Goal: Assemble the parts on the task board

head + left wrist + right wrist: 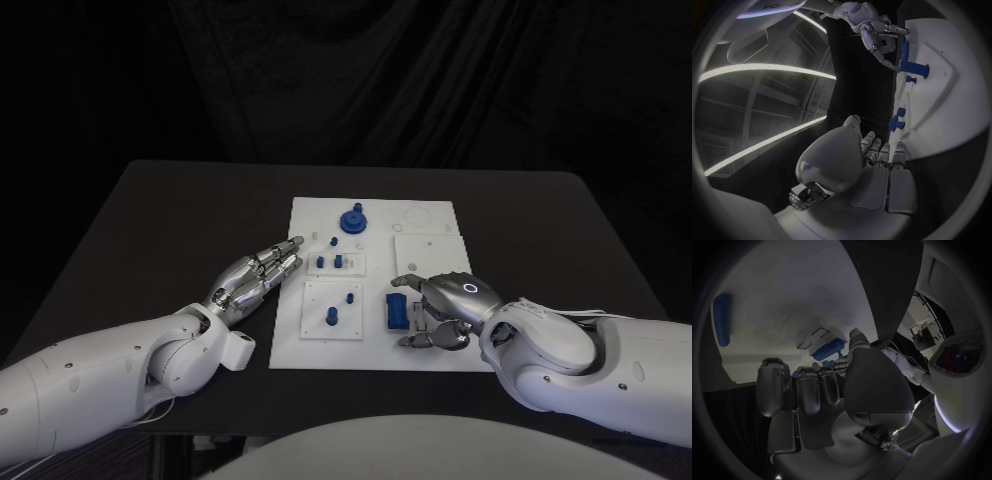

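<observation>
The white task board (433,345) lies flat at the middle of the black table (159,220) and carries several small blue parts — a round knobbed part (353,219) near its far edge, a long block (394,311) near the right hand (450,308). Right hand: fingers curled over the board beside the block; whether it grips cannot be told. Left hand (260,272): fingers straight and together, tips at the board's left edge, holding nothing.

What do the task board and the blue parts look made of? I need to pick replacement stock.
The task board looks like matte white plastic: flat, even, glare-free, with shallow cut outlines. The blue parts look like moulded or printed plastic: uniform colour, dull sheen. Neither can be confirmed from looks alone.
</observation>
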